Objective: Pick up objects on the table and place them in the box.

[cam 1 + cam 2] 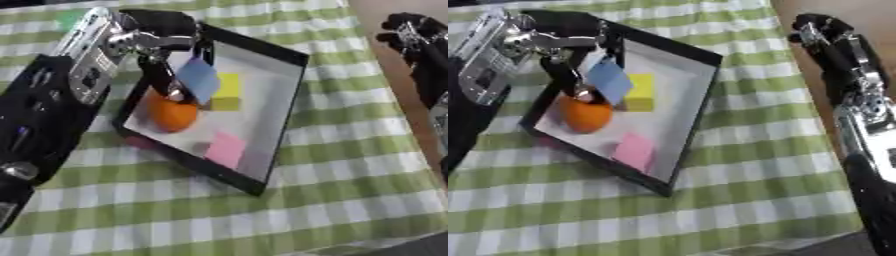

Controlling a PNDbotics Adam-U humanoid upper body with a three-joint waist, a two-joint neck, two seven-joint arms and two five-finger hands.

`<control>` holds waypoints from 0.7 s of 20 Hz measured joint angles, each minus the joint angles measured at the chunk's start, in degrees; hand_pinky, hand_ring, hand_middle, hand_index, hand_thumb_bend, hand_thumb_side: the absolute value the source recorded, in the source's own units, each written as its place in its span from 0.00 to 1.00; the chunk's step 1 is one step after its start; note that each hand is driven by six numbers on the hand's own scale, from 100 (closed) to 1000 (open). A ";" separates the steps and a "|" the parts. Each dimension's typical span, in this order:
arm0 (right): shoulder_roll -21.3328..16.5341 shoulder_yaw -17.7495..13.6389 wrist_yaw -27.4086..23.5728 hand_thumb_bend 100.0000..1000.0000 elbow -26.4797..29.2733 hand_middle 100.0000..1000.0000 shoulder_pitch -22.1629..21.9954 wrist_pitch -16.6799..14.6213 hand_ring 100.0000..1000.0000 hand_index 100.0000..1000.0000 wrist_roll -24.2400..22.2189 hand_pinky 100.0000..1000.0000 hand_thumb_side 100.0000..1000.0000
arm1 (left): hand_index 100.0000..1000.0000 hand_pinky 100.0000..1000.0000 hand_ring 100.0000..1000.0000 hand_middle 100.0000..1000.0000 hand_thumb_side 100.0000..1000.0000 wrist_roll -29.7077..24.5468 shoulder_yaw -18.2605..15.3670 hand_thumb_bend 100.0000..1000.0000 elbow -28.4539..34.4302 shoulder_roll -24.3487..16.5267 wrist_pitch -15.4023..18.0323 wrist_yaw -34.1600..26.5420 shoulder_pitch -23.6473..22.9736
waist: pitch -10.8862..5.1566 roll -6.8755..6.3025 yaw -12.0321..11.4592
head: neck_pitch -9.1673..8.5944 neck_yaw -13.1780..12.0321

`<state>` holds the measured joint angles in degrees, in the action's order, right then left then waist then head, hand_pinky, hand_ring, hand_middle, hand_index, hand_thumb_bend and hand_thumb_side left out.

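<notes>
A black-rimmed box (282,131) with a white floor lies askew on the checked cloth. Inside it are an orange ball (171,114), a yellow block (228,91) and a pink block (227,148). My left hand (166,37) hangs over the box's left part, its fingers pinching a blue block (200,79) that hangs tilted above the ball and the yellow block. My right hand (826,35) is at the upper right, off the cloth's edge, fingers curled with nothing in them.
The green and white checked cloth (332,200) covers the table around the box. A brown strip (398,90) shows past the cloth's right edge. A small green thing (70,19) lies at the upper left.
</notes>
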<state>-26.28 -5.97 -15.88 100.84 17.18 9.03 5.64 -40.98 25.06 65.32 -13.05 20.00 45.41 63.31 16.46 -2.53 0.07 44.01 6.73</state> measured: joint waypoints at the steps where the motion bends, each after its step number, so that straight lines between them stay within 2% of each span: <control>1: 0.00 0.00 0.00 0.00 0.00 0.67 0.00 0.00 0.73 0.70 0.00 0.96 0.42 | 0.89 0.89 0.88 0.84 0.33 0.44 -0.22 0.84 0.01 -0.01 -0.05 0.22 -0.03 | 0.00 0.00 -0.11 | 0.00 0.00; 5: 0.00 0.00 -0.01 0.00 0.00 0.67 0.00 0.00 0.73 0.69 0.00 0.96 0.43 | 0.92 0.92 0.92 0.86 0.51 2.60 -1.79 0.94 1.22 -0.52 -1.76 2.12 -0.41 | 0.00 0.00 -0.14 | 0.01 0.00; 6: 0.00 0.00 -0.03 0.00 0.00 0.67 0.00 0.00 0.73 0.69 0.00 0.96 0.43 | 0.92 0.92 0.92 0.86 0.63 3.08 -2.30 1.00 1.92 -0.90 -2.34 2.63 -0.67 | 0.00 0.00 -0.17 | 0.01 0.01; 8: 0.00 0.00 -0.04 0.00 0.00 0.67 0.00 0.01 0.73 0.69 0.01 0.96 0.43 | 0.94 0.93 0.92 0.87 0.71 3.92 -3.33 1.00 3.35 -1.63 -3.61 3.03 -1.27 | -0.01 0.00 -0.30 | 0.01 0.03; 11: 0.00 -0.01 -0.07 0.00 0.00 0.67 -0.01 0.00 0.73 0.69 0.02 0.96 0.43 | 0.95 0.91 0.91 0.86 0.66 5.23 -4.85 1.00 5.13 -2.69 -5.41 2.35 -1.73 | -0.10 0.02 -0.51 | 0.03 0.08; 12: 0.00 -0.01 -0.08 0.00 0.00 0.67 -0.01 -0.01 0.73 0.69 0.03 0.96 0.43 | 0.94 0.90 0.89 0.85 0.62 5.64 -5.35 0.98 5.68 -3.09 -5.91 1.77 -1.82 | -0.12 0.02 -0.55 | 0.04 0.11; 14: 0.00 -0.03 -0.10 0.00 0.00 0.67 -0.03 -0.04 0.73 0.69 0.06 0.96 0.43 | 0.93 0.89 0.88 0.84 0.60 6.25 -6.45 0.93 6.68 -4.09 -6.89 0.01 -1.86 | -0.30 0.02 -0.82 | 0.05 0.28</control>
<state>-26.28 -6.00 -15.98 100.84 17.14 8.99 5.70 -34.72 18.61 72.00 -17.14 13.11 45.42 61.45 16.16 -2.51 -0.76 44.07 7.01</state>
